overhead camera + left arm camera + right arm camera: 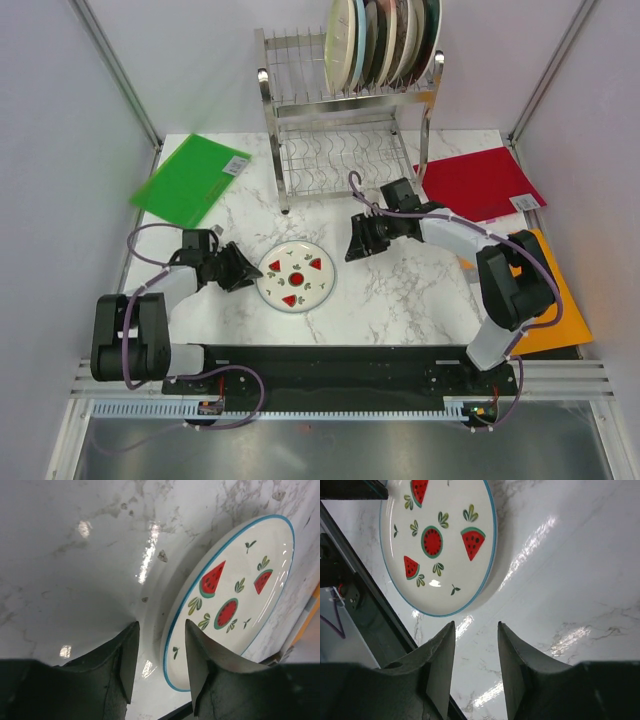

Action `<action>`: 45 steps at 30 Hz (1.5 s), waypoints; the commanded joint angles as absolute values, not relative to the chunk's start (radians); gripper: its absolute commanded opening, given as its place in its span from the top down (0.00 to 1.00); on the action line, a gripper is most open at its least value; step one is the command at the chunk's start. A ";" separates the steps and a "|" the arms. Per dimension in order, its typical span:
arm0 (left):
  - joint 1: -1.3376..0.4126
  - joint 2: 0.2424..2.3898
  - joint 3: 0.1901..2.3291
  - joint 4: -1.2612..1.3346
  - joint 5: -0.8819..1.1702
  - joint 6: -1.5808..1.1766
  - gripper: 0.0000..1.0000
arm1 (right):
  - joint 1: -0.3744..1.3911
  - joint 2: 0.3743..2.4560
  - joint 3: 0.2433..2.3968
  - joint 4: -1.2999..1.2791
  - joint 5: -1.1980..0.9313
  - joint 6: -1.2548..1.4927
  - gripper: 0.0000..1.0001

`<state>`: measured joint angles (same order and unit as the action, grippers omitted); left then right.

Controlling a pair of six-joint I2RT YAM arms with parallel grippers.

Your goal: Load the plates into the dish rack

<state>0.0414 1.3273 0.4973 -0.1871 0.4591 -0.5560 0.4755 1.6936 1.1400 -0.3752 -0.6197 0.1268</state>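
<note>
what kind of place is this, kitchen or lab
Probably a lab test cell, not a kitchen: white panel walls box in a marble-look table, robot arms are bolted at its edge, a dish rack holds plates.

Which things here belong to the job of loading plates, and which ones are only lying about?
For the job: watermelon plate; racked plates; dish rack.

Only lying about: green mat; red mat; orange mat.
</note>
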 commanded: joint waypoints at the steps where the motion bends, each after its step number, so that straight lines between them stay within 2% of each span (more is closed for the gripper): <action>1: -0.034 1.390 0.508 -0.117 0.498 -0.575 0.53 | 0.456 1.756 1.049 -0.273 -0.791 0.236 0.53; 7: -0.110 1.442 0.523 -0.063 0.560 -0.558 0.60 | 0.459 1.821 0.939 -0.100 -0.893 0.308 0.52; 10: -0.109 1.463 0.537 -0.018 0.639 -0.528 0.78 | 0.457 1.873 0.898 0.039 -0.958 0.415 0.49; 11: -0.109 1.469 0.543 -0.017 0.656 -0.519 0.98 | 0.457 1.884 0.890 0.075 -0.971 0.442 0.49; 17: -0.109 1.500 0.555 -0.037 0.715 -0.482 0.98 | 0.453 1.974 0.893 0.184 -0.991 0.535 0.48; 24: -0.130 1.494 0.546 -0.052 0.784 -0.492 0.98 | 0.436 2.078 0.862 0.592 -0.994 0.874 0.47; 28: -0.167 1.483 0.554 -0.052 0.773 -0.495 0.98 | 0.436 2.137 0.880 0.797 -0.996 1.054 0.52; 29: -0.173 1.485 0.555 -0.052 0.770 -0.492 0.98 | 0.436 2.147 0.885 0.845 -0.999 1.092 0.57; 42: -0.222 1.482 0.577 -0.057 0.764 -0.474 0.98 | 0.453 2.036 0.871 0.838 -0.989 1.071 0.79; 45: -0.227 1.476 0.578 -0.057 0.770 -0.480 0.98 | 0.454 2.007 0.905 0.848 -1.014 1.106 0.72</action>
<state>-0.1532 1.4956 0.5583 -0.0566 0.6182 -0.5247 0.4152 2.1132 0.8379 0.6861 -0.9768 1.0153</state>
